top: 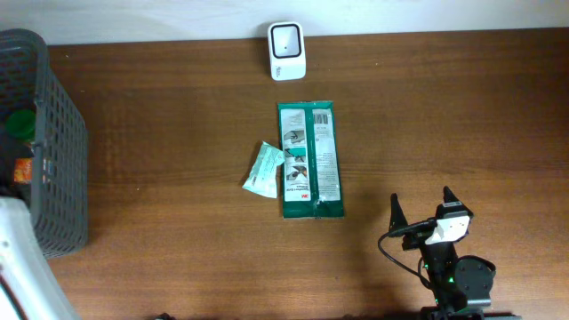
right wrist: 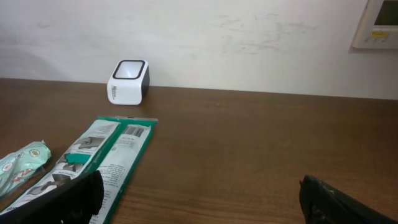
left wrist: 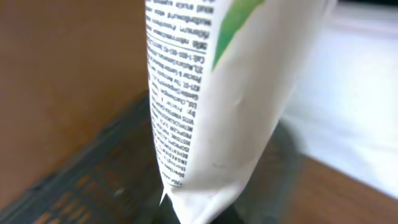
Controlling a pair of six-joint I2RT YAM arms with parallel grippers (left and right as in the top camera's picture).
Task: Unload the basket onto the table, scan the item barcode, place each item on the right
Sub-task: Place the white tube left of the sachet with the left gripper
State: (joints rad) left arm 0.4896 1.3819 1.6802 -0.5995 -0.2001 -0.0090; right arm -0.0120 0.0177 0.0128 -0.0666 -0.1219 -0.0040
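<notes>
From above, the right claw [top: 420,194] stands fingers wide apart, a long green packet [top: 310,160] lying ahead of it to the left, the white scanner [top: 286,51] farther beyond that, a dark basket [top: 44,142] well off to its left. The left claw's camera is filled by a white tube [left wrist: 211,106], crimped end down, right in front of it; that claw is drawn together, though whether it pinches the tube I cannot tell. The right claw's camera has the packet by its left finger, the scanner far ahead.
</notes>
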